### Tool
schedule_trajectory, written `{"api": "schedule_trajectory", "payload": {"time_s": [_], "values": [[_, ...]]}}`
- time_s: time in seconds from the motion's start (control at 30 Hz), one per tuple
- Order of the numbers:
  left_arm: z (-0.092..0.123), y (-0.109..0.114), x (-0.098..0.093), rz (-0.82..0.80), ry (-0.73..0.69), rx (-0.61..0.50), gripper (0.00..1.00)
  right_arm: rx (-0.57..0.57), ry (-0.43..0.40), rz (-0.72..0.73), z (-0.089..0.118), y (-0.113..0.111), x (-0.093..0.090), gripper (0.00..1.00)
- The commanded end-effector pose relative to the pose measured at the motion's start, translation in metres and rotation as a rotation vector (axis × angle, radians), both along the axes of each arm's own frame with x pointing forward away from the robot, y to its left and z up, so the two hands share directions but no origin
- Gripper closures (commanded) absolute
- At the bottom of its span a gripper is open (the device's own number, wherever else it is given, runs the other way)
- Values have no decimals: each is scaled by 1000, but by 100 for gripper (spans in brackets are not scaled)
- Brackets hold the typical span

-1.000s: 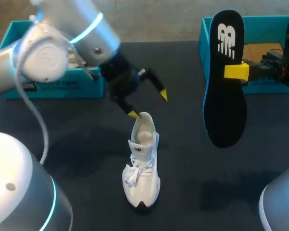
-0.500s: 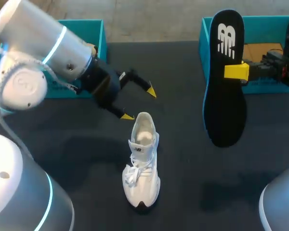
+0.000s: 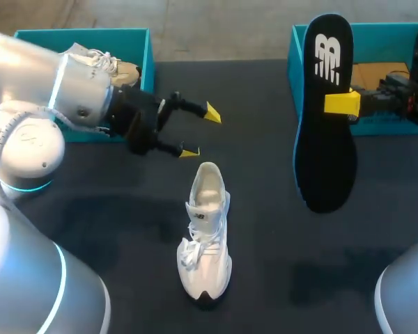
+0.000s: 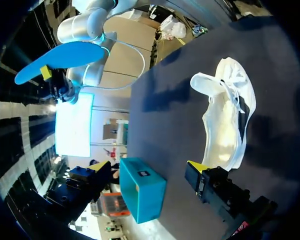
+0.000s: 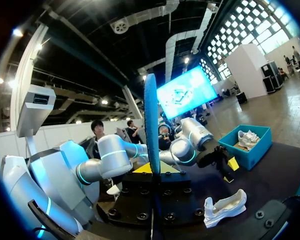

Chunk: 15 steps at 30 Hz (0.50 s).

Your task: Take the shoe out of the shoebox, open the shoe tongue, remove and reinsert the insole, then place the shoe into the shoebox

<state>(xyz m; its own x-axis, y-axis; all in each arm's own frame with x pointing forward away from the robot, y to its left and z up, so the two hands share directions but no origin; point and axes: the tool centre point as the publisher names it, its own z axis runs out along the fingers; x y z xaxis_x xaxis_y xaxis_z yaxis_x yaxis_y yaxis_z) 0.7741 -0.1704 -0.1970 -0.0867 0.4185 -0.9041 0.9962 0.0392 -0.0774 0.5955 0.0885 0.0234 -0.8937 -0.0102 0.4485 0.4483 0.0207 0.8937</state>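
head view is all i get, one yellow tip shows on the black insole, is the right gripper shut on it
Observer: Yes. The right wrist view shows the insole edge-on, with a finger of the right gripper on each side.
Operator: what colour is its other face
Observer: Blue, per the left wrist view.
Operator: and the other arm, touching anything
Observer: No. Side-on in the right wrist view, the left gripper is open and appears raised clear of the white shoe.

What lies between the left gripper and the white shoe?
Nothing. In the head view, only a short stretch of bare dark table separates the open left gripper from the heel end of the white shoe.
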Motion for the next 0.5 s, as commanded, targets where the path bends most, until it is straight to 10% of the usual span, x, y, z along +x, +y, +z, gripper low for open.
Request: {"api": "schedule_trajectory", "payload": {"time_s": [0.03, 0.5], "values": [[2, 1, -1, 20, -25, -171, 0, -2, 2, 0, -1, 2, 1, 100], [47, 7, -7, 5, -153, -284, 0, -2, 2, 0, -1, 2, 1, 100]]}}
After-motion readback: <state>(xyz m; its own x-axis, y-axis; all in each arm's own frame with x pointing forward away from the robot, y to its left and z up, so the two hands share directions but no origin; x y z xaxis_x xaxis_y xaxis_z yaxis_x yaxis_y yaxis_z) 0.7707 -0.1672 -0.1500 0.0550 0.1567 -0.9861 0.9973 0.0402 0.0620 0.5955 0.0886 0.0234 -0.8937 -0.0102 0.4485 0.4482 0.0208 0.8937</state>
